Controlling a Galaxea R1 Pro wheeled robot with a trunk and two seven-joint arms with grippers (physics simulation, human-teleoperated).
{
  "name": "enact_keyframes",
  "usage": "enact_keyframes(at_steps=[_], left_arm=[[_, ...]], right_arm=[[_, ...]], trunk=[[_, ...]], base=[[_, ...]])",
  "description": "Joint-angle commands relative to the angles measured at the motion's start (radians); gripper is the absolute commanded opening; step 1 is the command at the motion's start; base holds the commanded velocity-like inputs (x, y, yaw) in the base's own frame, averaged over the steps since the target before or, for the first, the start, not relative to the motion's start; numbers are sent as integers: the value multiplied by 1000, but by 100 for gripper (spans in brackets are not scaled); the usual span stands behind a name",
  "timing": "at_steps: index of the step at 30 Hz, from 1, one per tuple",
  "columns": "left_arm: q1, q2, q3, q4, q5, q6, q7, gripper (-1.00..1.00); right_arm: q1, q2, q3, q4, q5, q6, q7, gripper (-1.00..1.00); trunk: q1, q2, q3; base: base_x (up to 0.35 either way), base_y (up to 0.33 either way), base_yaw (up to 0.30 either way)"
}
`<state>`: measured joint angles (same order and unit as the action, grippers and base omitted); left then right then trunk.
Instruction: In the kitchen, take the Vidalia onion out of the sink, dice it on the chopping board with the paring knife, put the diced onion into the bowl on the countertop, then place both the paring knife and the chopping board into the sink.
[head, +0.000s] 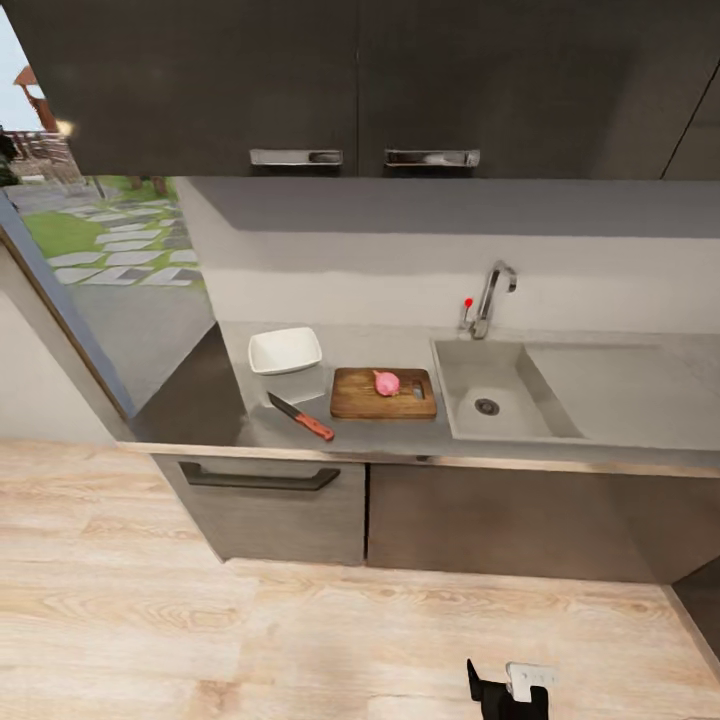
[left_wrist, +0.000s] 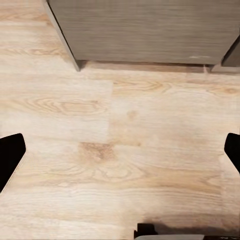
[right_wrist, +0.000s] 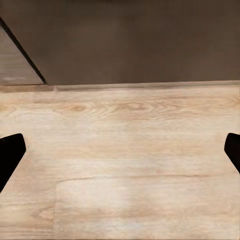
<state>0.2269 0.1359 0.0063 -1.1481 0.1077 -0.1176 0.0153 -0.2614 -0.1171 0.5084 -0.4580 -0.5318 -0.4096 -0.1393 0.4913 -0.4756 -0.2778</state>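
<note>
1. Onion: your Vidalia onion (head: 386, 382) sits on the chopping board (head: 384, 394); paring knife (head: 301, 417) at its 8 o'clock; bowl (head: 285, 350) at 10; sink (head: 500, 392) at 3.
2. Grippers: your left gripper (left_wrist: 120, 155) and right gripper (right_wrist: 120, 155) hang spread wide, empty, over the wooden floor (head: 150, 600).

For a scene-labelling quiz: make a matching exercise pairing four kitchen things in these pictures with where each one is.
Things:
1. Vidalia onion
2. paring knife
3. bowl
4. tap

Places:
A. behind the sink, by the wall
B. on the chopping board
C. on the countertop, near its front edge, left of the board
D. on the countertop behind the knife, nearer the wall

Pairs: 1-B, 2-C, 3-D, 4-A
</note>
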Motion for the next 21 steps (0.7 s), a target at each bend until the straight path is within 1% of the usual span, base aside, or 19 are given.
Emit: enact_keyframes(at_steps=[1, 4, 7, 9, 11, 12, 14, 15, 17, 18, 19, 21], left_arm=[[0, 1, -2, -1, 10, -2, 2, 100], [0, 1, -2, -1, 10, -2, 2, 100], [0, 1, -2, 0, 10, -2, 2, 100], [0, 1, -2, 4, 10, -2, 2, 100], [0, 1, -2, 9, 10, -2, 2, 100], [0, 1, -2, 10, 10, -2, 2, 100], [0, 0, -3, 13, 10, -3, 2, 100], [0, 0, -3, 13, 10, -3, 2, 100], [0, 0, -3, 20, 10, -3, 2, 100], [0, -1, -3, 28, 10, -3, 2, 100], [0, -1, -3, 39, 10, -4, 2, 100], [0, -1, -3, 42, 10, -4, 2, 100]], right_arm=[[-1, -1, 9, -1, -5, -3, -8, 100], [-1, -1, 9, -1, -5, -4, -8, 100], [-1, -1, 9, -3, -6, -8, -8, 100], [-1, -2, 9, -10, -6, -28, -7, 100], [-1, -3, 9, -21, -4, -79, -8, 100], [-1, -3, 9, -26, -4, -93, -9, 100], [-1, -7, 9, -55, -1, -133, -10, 100], [-1, -8, 9, -66, 0, -138, -11, 100], [-1, -11, 9, -127, 2, -151, -14, 100], [-1, -13, 9, -184, 3, -155, -26, 100], [-1, -23, 9, -280, 6, -155, -73, 100], [-1, -29, 9, -329, 16, -152, -110, 100]], trunk=[[1, -1, -1], [1, -1, -1], [1, -1, -1], [1, -1, -1], [1, -1, -1], [1, -1, -1], [1, -1, -1], [1, -1, -1], [1, -1, -1], [1, -1, -1], [1, -1, -1], [1, -1, -1]], base=[[200, 258, 0], [152, 199, 0], [63, 85, 0], [22, 29, 0], [10, 14, 0], [6, 9, 0], [3, 5, 0], [2, 3, 0], [1, 1, 0], [0, 0, 0], [0, 0, 0], [0, 0, 0]])
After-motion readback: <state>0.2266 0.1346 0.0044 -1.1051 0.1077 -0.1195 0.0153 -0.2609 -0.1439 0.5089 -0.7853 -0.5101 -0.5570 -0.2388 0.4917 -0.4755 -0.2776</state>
